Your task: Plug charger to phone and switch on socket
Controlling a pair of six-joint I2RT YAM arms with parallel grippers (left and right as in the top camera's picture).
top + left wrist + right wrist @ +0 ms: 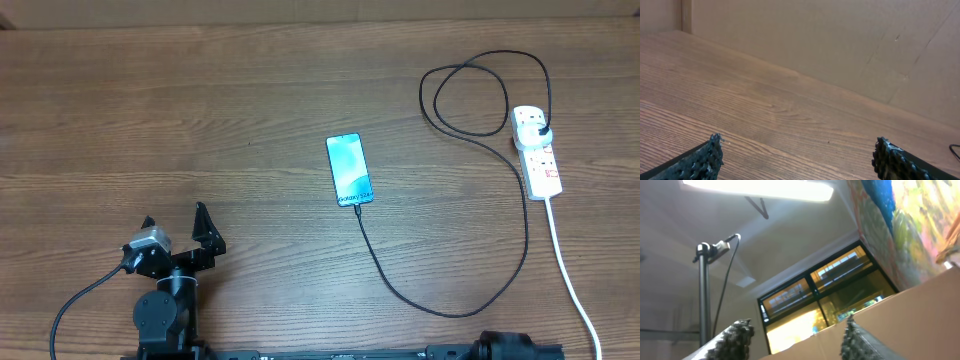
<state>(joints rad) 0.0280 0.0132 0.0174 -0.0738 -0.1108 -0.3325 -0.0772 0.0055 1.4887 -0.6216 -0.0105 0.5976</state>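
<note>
The phone (348, 168) lies flat mid-table with its teal screen lit. The charger cable (440, 312) runs from the phone's near end, curves right and loops at the back to its white plug (541, 131), which sits in the white socket strip (537, 152) at the far right. My left gripper (175, 216) is open and empty at the front left, well away from the phone; its wrist view (797, 152) shows only bare table between the fingers. My right gripper (797, 330) is open, empty and pointed up at the ceiling.
The strip's thick white cord (570, 275) runs toward the front right edge. A cardboard wall (840, 45) stands along the table's far side. Part of the right arm (510, 348) shows at the bottom edge.
</note>
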